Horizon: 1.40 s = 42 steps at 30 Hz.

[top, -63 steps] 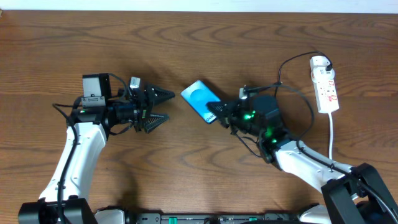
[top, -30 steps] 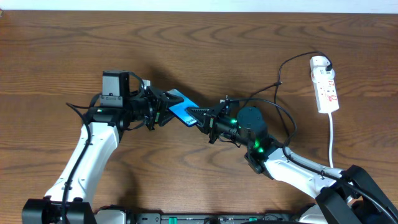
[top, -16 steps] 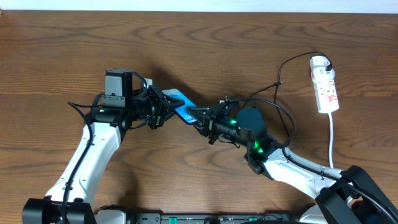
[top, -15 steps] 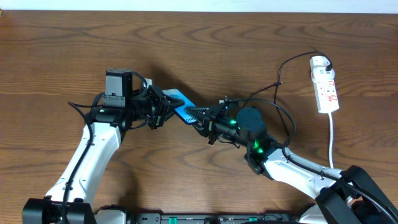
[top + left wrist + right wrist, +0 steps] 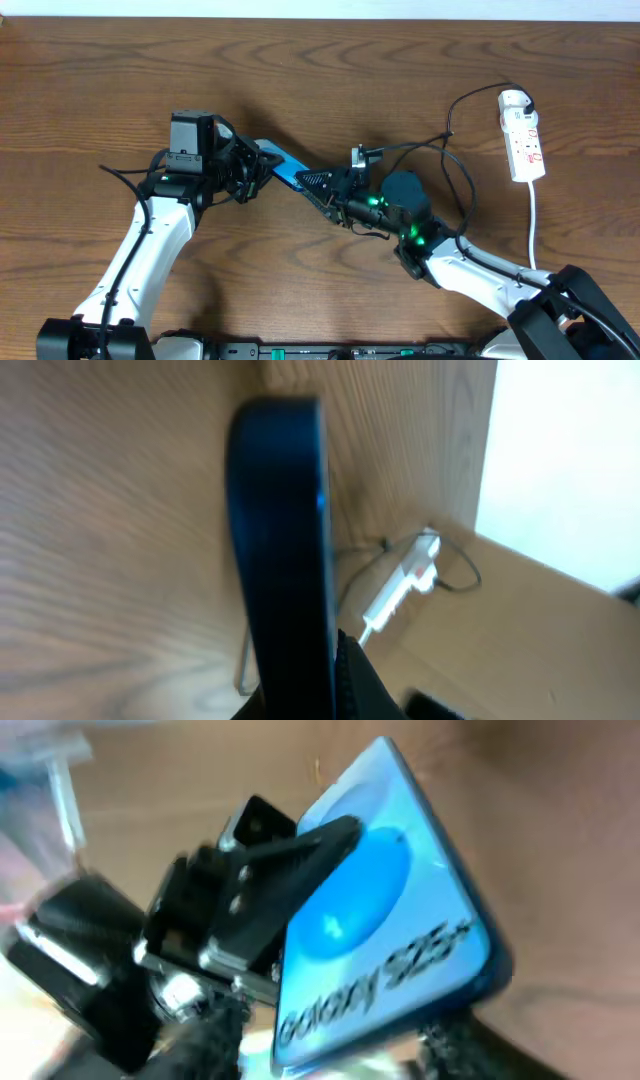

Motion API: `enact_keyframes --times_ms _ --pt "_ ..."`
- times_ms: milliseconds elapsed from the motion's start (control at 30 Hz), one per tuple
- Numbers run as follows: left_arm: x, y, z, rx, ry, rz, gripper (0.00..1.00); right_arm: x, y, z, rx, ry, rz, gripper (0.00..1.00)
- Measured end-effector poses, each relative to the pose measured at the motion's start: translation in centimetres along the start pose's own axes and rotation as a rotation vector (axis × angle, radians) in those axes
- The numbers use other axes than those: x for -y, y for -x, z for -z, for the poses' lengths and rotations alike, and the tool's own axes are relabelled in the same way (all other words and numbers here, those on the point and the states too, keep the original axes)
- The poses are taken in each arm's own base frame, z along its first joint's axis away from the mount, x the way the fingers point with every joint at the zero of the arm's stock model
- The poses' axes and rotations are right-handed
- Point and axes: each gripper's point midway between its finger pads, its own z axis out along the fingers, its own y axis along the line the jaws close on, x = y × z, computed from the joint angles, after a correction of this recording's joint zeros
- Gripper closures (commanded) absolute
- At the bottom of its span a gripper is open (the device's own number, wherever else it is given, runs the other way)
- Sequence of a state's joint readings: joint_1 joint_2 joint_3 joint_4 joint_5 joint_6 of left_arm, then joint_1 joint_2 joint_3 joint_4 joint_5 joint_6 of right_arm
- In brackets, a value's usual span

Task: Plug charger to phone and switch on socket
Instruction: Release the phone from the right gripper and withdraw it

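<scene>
So the left hand [image 5: 258,168] is clamped tight on the phone [image 5: 283,168], one finger laid across the printed blue face. The slab looks tipped up off the tabletop [image 5: 400,60], and it's edge-on in that hand's own wrist view. Just past the phone's free end sits the right hand [image 5: 312,184]. Its fingers look spread either side of that end, but they're blurry and I can't say whether they touch it. My take on handling: the phone's light and rigid, but it's slick glass, so it'll want to pivot if it's only pinched at one end. A squeeze across the flats nearer the middle, keeping the port end clear, seems the safe hold. Beyond the right hand, the charger [image 5: 449,125] is a thin limp black cable looping back over the wood. I'd grab it by the hard connector head, since the cord will just flop. Honestly can't pick out where the tip is. Farthest from both hands is the socket [image 5: 524,140], lying flat, with the cable running up to its far end.
</scene>
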State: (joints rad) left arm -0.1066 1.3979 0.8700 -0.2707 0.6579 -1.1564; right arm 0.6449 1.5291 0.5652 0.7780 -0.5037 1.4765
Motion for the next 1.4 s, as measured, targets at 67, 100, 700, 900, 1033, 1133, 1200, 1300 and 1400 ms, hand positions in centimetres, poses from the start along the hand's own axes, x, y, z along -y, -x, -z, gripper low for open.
enact_keyframes --times_ms 67,100,700,900,1033,1133,1200,1300,1400 --pt "-0.2 0.8 0.0 0.048 0.015 -0.002 0.93 0.0 0.2 0.2 -0.008 0.003 0.106 0.29" --pt "-0.4 1.3 0.1 0.072 0.023 -0.004 0.92 -0.1 0.4 0.4 -0.013 0.008 0.162 0.26" --pt "-1.1 3.7 0.4 0.212 0.069 -0.016 0.93 5.8 0.1 2.4 -0.172 -0.171 0.545 0.06" --pt "-1.1 3.9 0.5 0.228 0.070 -0.019 0.93 6.9 -0.3 2.7 -0.200 -0.208 0.550 0.04" --pt "-0.9 3.5 0.2 0.221 0.073 -0.032 0.93 7.2 -0.4 2.8 -0.207 -0.216 0.553 0.01" --pt "-0.8 2.5 -0.3 0.201 0.076 -0.051 0.93 7.4 -0.5 2.9 -0.213 -0.226 0.549 0.01" --pt "-0.7 1.8 -0.7 0.185 0.078 -0.061 0.92 7.8 -0.6 3.0 -0.220 -0.238 0.539 0.01" --pt "-0.2 1.0 -1.0 0.157 0.062 -0.074 0.93 8.5 -1.0 3.3 -0.242 -0.263 0.526 0.01" --pt "0.9 0.3 -1.2 0.121 0.017 -0.092 0.93 9.2 -1.5 3.8 -0.268 -0.291 0.505 0.01"
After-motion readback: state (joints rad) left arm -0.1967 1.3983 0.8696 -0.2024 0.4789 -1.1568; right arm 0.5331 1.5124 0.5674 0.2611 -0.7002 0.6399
